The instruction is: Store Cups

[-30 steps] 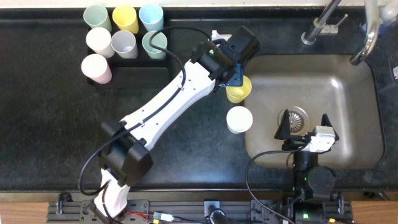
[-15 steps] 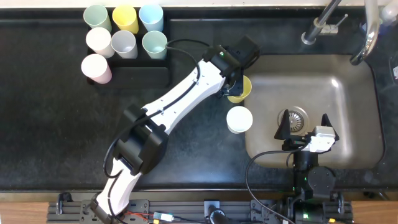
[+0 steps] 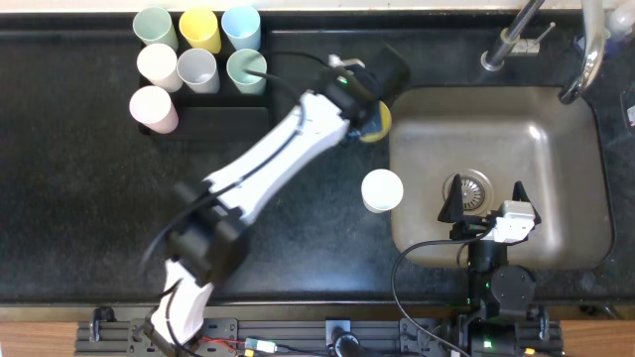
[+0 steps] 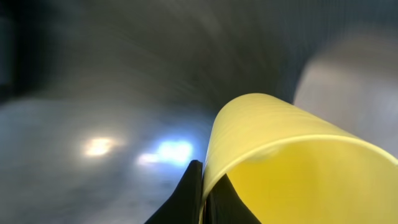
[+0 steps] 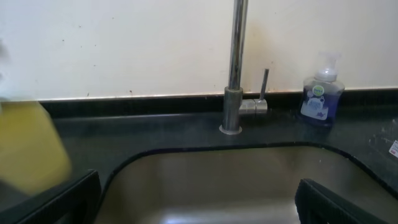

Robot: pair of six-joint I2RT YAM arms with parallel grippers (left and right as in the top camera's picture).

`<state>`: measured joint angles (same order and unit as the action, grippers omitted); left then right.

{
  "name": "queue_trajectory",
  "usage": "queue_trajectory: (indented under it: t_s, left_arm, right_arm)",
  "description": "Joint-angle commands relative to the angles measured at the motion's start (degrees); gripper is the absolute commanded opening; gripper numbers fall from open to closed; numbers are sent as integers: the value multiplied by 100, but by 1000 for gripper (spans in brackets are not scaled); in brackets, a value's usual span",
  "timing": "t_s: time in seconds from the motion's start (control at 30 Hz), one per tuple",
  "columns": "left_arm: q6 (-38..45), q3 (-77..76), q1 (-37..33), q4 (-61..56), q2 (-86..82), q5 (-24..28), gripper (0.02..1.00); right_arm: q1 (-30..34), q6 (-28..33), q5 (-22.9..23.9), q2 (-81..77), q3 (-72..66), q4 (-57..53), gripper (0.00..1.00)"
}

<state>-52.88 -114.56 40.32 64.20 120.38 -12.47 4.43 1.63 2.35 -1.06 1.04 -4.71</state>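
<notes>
Yellow plastic cup [image 4: 292, 162] hangs pinched by its rim in my left gripper [image 4: 202, 198]; my right gripper [image 3: 483, 196] gapes over the steel sink [image 3: 556, 149]

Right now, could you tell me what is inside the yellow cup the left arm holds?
The yellow cup shows bare inner wall and one finger of the left gripper; its bottom is hidden.

Nine plastic cups
Yellow plastic cup [image 3: 378, 124] clamped in the left end effector [image 4: 202, 186] beside the steel sink [image 3: 556, 129]; white plastic cup [image 3: 382, 188] nearer; seven pastel cups [image 3: 198, 69] grouped far left.
</notes>
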Motion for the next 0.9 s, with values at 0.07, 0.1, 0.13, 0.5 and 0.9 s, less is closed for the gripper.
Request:
queue_trajectory:
  t_s: [0.07,0.1,0.13,0.5,0.9]
  left_arm:
    - [-2487,44,-1268,739,-1486,-1115,36]
    - [-2988,160,-1495,931,-1585,-1082,36]
    - [-3425,313,-1685,1064,-1663,-1051,36]
    - [-4795,2170,-2664,20,-1738,-306,36]
    - [-4944,2319,-2979,247,-1451,-227,36]
  right_arm:
    - [11,-37,4,31,-72,26,996]
    - [11,-35,2,31,-72,28,996]
    - [11,-35,2,31,-72,28,996]
    - [11,-37,2,31,-72,28,996]
    - [11,-35,2,31,-72,28,996]
